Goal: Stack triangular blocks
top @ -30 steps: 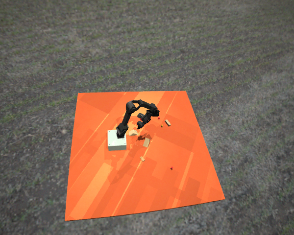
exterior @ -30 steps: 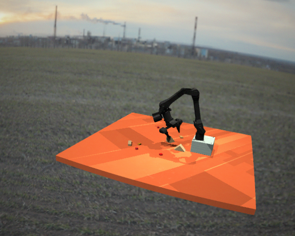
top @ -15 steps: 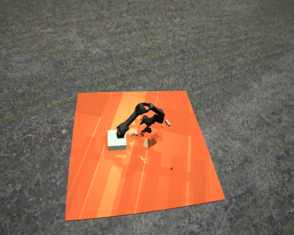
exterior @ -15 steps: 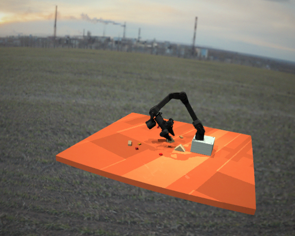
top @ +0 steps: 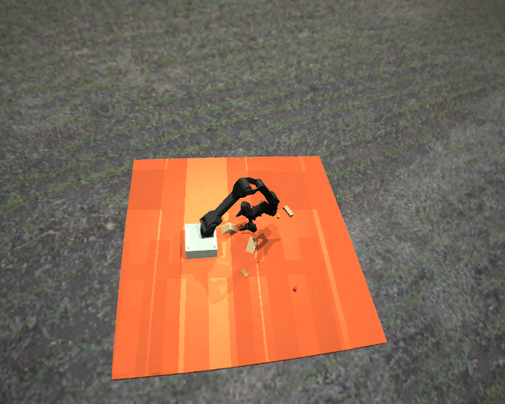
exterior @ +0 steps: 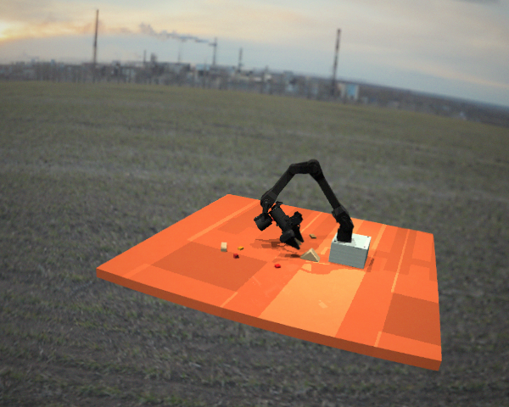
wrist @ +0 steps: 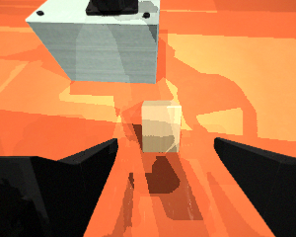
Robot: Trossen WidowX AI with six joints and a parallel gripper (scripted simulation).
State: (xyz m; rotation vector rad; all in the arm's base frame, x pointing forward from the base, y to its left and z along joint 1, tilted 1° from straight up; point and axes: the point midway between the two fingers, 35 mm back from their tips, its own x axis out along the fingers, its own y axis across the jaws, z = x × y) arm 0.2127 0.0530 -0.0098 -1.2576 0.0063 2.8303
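Observation:
One triangular block [top: 229, 228] [exterior: 310, 255] [wrist: 161, 126] lies beside the robot base, with its ridge up like a tent. The other triangular block [top: 250, 245] rests on the table farther out from the base; the gripper hides it in the exterior view, and it is outside the wrist view. My gripper [top: 241, 220] [exterior: 299, 243] [wrist: 165, 142] is wide open and empty. It is tilted, pointing back toward the base, a little above the table. In the wrist view the first block shows ahead between the fingertips, with space on both sides.
The pale robot base [top: 200, 241] [exterior: 349, 252] [wrist: 113, 51] stands just behind the first block. Small wooden pieces [top: 288, 210] [top: 244, 273] [exterior: 223, 247] [exterior: 312, 236], a yellow piece [top: 279, 215] [exterior: 240, 248] and red pieces [top: 295, 289] [exterior: 236, 255] [exterior: 276, 265] lie around.

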